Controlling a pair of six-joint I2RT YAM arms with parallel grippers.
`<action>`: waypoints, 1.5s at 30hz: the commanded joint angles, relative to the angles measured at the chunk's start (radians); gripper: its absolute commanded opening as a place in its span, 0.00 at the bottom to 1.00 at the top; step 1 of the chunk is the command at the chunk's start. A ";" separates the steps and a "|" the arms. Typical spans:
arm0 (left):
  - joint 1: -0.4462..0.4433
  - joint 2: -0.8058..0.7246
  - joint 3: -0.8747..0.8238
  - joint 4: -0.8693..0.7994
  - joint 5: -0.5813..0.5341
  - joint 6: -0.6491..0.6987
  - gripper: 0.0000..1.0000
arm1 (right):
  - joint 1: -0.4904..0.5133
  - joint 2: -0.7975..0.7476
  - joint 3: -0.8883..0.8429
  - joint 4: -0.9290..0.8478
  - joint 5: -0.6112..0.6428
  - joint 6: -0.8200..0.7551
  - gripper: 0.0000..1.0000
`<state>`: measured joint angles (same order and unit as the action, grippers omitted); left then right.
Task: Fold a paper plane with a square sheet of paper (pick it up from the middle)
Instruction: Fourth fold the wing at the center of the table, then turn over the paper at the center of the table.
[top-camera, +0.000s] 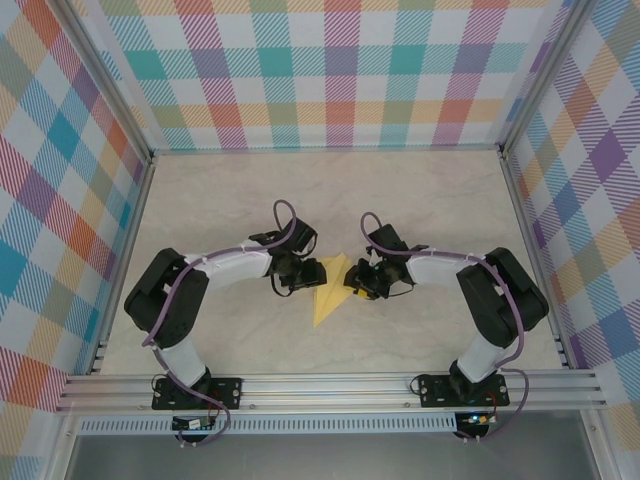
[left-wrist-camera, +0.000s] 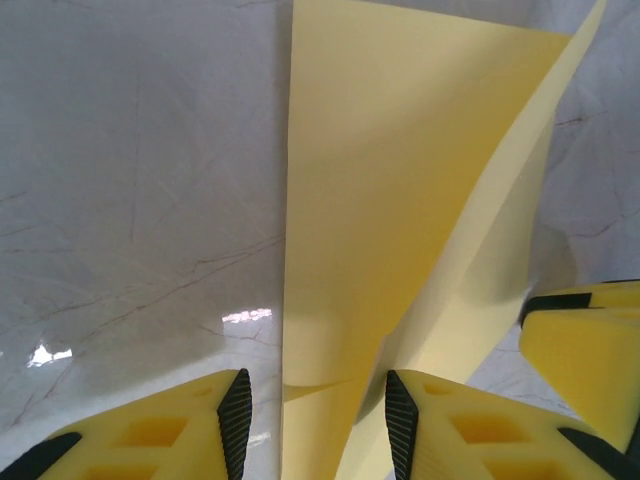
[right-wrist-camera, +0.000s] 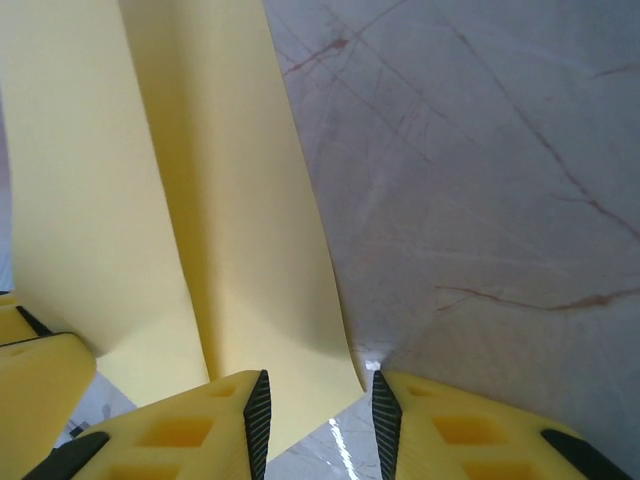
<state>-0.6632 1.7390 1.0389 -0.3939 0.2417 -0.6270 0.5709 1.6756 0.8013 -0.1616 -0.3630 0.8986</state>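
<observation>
Watching remotely, I see one part-folded yellow sheet of paper (top-camera: 330, 296) on the table (top-camera: 420, 200), directly between the two sets of jaws, with its edges reaching in between the pads of each. The left jaws stand part open with bare table showing beside the paper, gripping nothing. The right jaws are also part open around a corner, holding nothing. One flap looks lifted off the table, though I can't be sure. Closing on that springy flap could crumple it or drag the crease askew, and the two sets are near enough to clash. Count: one sheet, two sets of jaws, one table.
</observation>
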 joint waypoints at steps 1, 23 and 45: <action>-0.005 0.030 0.032 -0.047 -0.018 0.032 0.42 | 0.012 0.039 0.007 0.022 -0.016 0.035 0.35; -0.027 0.119 0.059 -0.069 -0.003 0.055 0.30 | 0.019 0.054 0.024 0.155 -0.100 0.044 0.29; -0.035 0.096 0.029 -0.057 -0.033 0.025 0.26 | 0.020 0.112 0.075 0.252 -0.104 0.068 0.41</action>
<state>-0.6769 1.8221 1.0962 -0.4721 0.2028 -0.5873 0.5838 1.7668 0.8574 0.0719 -0.4473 0.9680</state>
